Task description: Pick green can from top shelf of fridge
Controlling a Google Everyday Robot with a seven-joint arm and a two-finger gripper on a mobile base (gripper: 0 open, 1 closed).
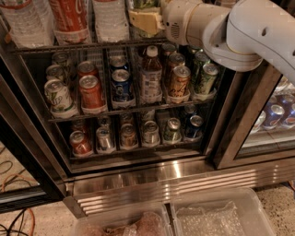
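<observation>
The fridge (161,180) stands open with a dark frame and a ribbed steel base. The top shelf (69,46) is a wire rack at the upper edge of the camera view. My gripper (145,20), cream-coloured, is at the right part of this shelf, reaching in from the white arm (239,32) at the upper right. A bit of the green can (144,3) shows just above the gripper at the frame's top edge. The rest of it is hidden by the gripper and cut off.
On the top shelf stand a water bottle (23,18), a red cola bottle (69,18) and a clear bottle (110,18). Lower racks hold several cans and a bottle (150,78). Clear plastic bins (216,216) sit in front; blue cans (276,115) are behind the right door.
</observation>
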